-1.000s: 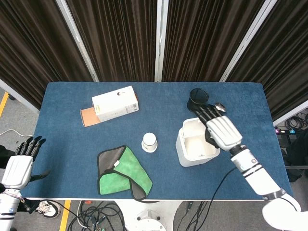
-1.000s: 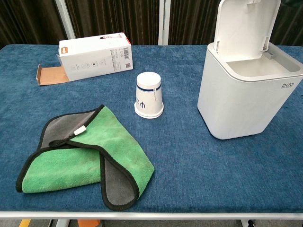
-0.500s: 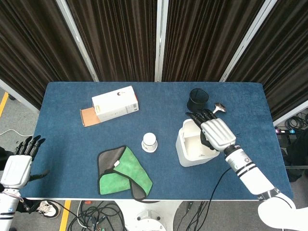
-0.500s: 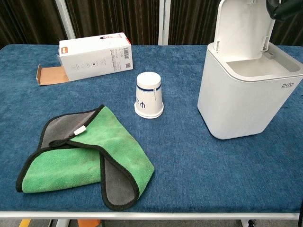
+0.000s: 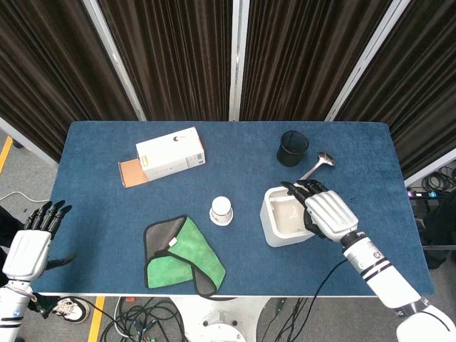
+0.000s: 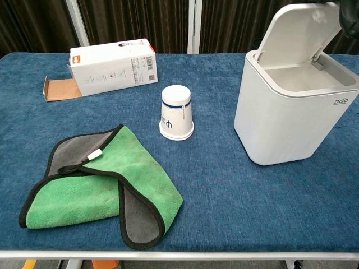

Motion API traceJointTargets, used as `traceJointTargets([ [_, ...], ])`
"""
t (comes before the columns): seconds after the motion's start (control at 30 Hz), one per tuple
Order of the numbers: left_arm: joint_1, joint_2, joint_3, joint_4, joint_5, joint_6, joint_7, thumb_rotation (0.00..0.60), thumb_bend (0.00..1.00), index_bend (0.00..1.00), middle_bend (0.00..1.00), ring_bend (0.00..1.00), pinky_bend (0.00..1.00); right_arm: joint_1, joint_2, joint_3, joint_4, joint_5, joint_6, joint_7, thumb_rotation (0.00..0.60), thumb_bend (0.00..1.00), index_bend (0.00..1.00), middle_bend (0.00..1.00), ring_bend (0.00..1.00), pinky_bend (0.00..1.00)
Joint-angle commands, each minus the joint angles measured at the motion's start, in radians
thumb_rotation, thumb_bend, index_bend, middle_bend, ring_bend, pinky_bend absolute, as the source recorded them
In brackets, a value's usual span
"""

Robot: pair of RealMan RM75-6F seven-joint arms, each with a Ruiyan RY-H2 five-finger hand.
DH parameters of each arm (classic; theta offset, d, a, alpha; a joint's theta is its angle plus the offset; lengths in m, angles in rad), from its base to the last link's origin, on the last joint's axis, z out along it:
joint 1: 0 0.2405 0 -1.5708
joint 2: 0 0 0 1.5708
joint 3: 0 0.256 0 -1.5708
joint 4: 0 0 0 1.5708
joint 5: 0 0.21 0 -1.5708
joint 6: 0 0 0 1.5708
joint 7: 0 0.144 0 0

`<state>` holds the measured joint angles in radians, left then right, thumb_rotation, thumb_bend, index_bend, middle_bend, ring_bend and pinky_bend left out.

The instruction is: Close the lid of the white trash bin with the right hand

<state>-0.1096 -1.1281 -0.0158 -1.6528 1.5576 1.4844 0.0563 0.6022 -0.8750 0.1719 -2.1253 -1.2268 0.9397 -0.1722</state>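
Note:
The white trash bin [image 5: 274,229] stands at the table's right-centre. In the chest view the bin's lid [image 6: 297,33] is hinged at the back and tilts forward, half down over the opening of the bin [image 6: 286,117]. My right hand [image 5: 328,214] is at the back of the tilted lid, fingers bent and pushing it, holding nothing. Only the dark fingers of that right hand [image 6: 350,19] show at the chest view's top right corner. My left hand [image 5: 28,246] hangs off the table's left edge, fingers apart and empty.
A white carton [image 5: 169,153] with a brown flap lies at the back left. A paper cup [image 5: 221,210] stands upside down mid-table, beside a green and grey cloth [image 5: 184,256]. A black cup [image 5: 293,147] and a spoon [image 5: 317,164] sit behind the bin.
My right hand has come forward and down pushing the lid ahead of it. The lid has swung from upright to half shut. The left hand has barely moved.

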Motion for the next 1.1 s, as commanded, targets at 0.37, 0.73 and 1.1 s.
traceJointTargets([
  [0.37, 0.002, 0.019, 0.005, -0.036, 0.02, 0.012, 0.001, 0.6, 0.0, 0.12, 0.07, 0.01, 0.12, -0.111, 0.026, -0.111, 0.011, -0.221, 0.052, 0.124, 0.6, 1.0, 0.05, 0.24, 0.11, 0.17],
  [0.73, 0.005, 0.013, 0.006, -0.028, 0.017, 0.012, -0.001, 0.6, 0.0, 0.12, 0.07, 0.01, 0.12, -0.123, -0.016, -0.14, 0.067, -0.254, 0.038, 0.164, 0.6, 1.0, 0.05, 0.24, 0.11, 0.19],
  [1.1, 0.003, 0.014, 0.002, -0.024, 0.012, 0.01, -0.009, 0.6, 0.0, 0.12, 0.07, 0.01, 0.12, -0.132, -0.036, -0.146, 0.085, -0.276, 0.054, 0.188, 0.6, 1.0, 0.05, 0.24, 0.11, 0.19],
])
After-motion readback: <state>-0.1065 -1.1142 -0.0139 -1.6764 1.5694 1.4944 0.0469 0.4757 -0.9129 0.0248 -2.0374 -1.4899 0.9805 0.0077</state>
